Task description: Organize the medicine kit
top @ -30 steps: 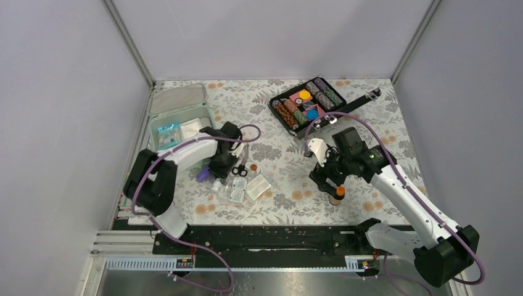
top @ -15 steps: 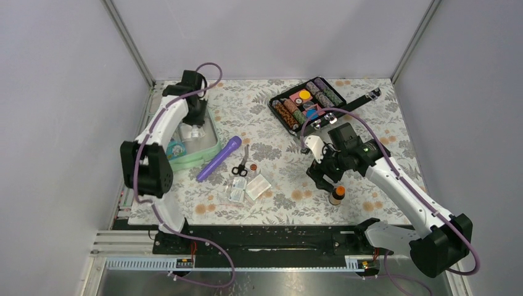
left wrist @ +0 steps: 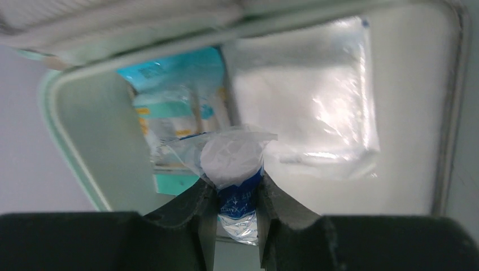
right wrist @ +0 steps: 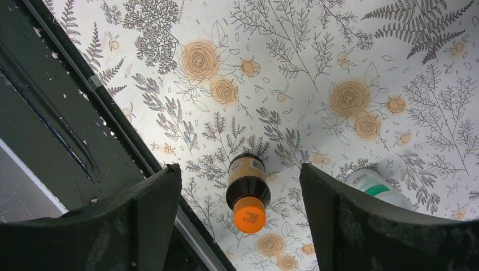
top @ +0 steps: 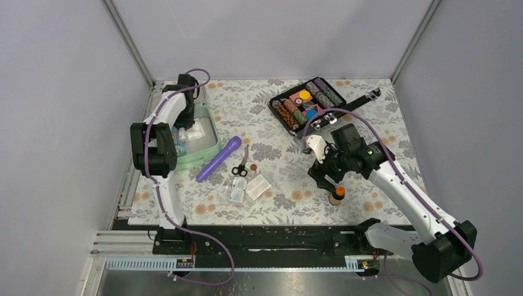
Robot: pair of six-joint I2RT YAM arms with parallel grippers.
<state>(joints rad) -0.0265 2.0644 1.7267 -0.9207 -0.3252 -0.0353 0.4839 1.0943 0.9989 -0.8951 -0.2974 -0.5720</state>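
This is a robot test cell in a lab. Plain pale grey wall panels (top: 271, 37), held by slim aluminium corner posts (top: 128, 43), close in the flower-printed tablecloth (top: 277, 166) from 9 to 3 o'clock. A black metal mounting rail (top: 265, 237) lies at 6 o'clock.

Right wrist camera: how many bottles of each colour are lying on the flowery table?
Brown bottle with orange cap: 1
White bottle with green label, partly hidden behind a finger: 1
Total: 2
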